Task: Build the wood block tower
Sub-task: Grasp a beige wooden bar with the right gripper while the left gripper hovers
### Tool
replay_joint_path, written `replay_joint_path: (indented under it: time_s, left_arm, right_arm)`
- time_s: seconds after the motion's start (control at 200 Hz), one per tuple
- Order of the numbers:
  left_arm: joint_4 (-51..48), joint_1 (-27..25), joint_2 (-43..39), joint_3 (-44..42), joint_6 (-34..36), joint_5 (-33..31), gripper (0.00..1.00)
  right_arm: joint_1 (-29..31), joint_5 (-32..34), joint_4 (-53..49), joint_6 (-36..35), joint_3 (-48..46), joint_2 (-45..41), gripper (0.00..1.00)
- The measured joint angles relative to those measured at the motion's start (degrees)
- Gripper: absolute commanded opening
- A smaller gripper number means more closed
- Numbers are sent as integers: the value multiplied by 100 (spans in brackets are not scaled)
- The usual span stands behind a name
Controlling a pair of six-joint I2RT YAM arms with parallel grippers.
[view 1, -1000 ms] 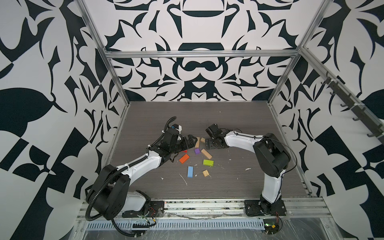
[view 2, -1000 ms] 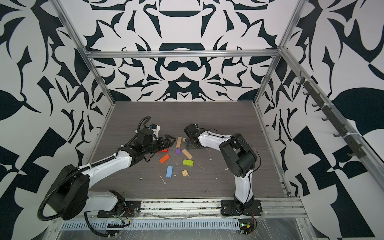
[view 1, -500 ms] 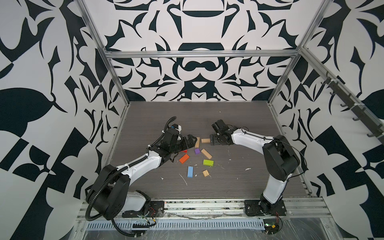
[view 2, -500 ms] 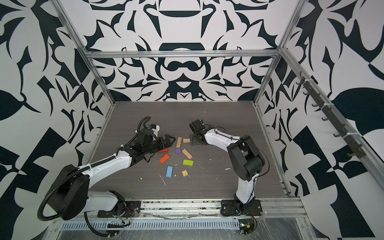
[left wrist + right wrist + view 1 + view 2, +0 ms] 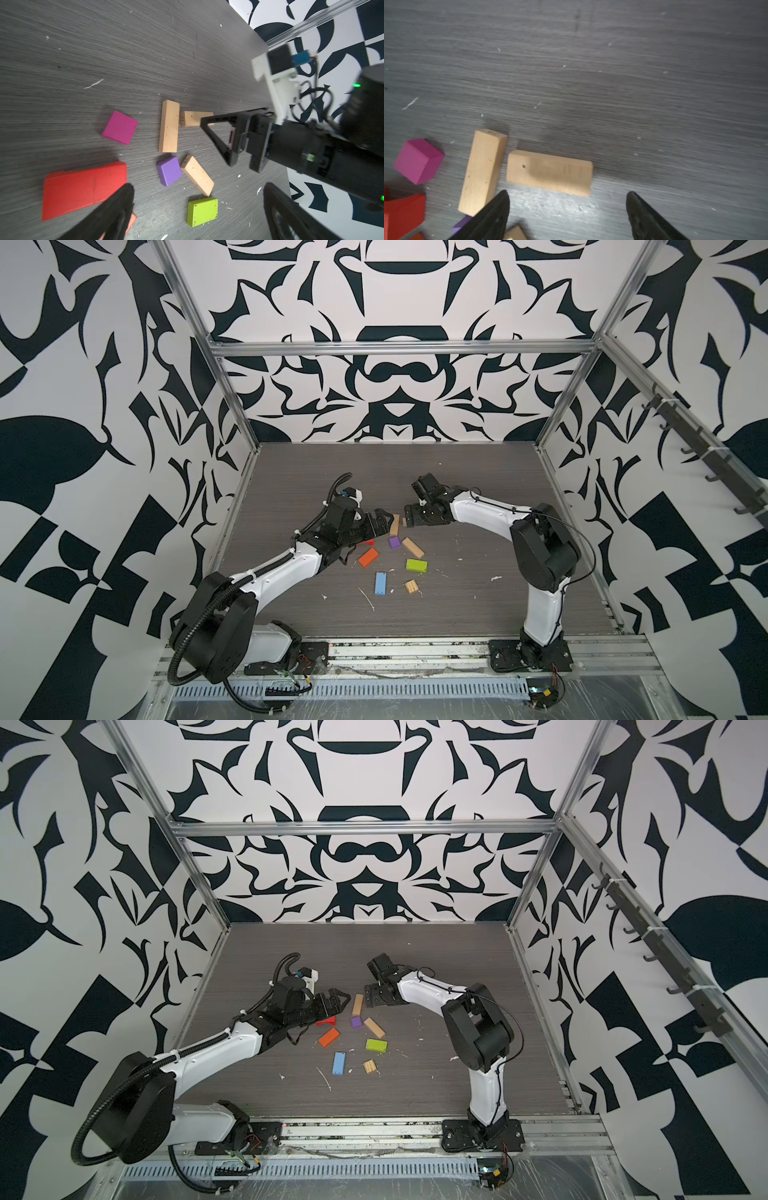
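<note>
The wood blocks lie loose on the dark table (image 5: 478, 605), none stacked. In the left wrist view I see a magenta cube (image 5: 120, 127), a red block (image 5: 83, 189), a purple cube (image 5: 169, 170), a lime green block (image 5: 202, 211) and three tan planks (image 5: 168, 126). Both top views add an orange block (image 5: 368, 557), a light blue block (image 5: 380, 583) and a ridged tan square (image 5: 411, 586). My left gripper (image 5: 384, 516) hovers open over the red block's end. My right gripper (image 5: 567, 194) is open beside a flat tan plank (image 5: 549, 172), holding nothing.
Metal frame posts and patterned walls close in the table on three sides. A rail (image 5: 415, 649) with both arm bases runs along the front edge. Small white scraps (image 5: 368, 599) dot the table near the blocks.
The right arm swung out to the right, then came back left to the tan planks, its jaws narrowing slightly. The left arm has not moved.
</note>
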Motion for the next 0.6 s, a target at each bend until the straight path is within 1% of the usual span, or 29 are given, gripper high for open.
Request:
replay_joint_path:
  time_s: [0.255,0.6]
  left_arm:
    - [7,0,-87,0,-24,0,100]
    - [-59,0,-103,0,-22,-2,100]
  right_arm:
    - [42,-127,-114,101,321,328,92]
    - [157,44,-313,153,603,721,92]
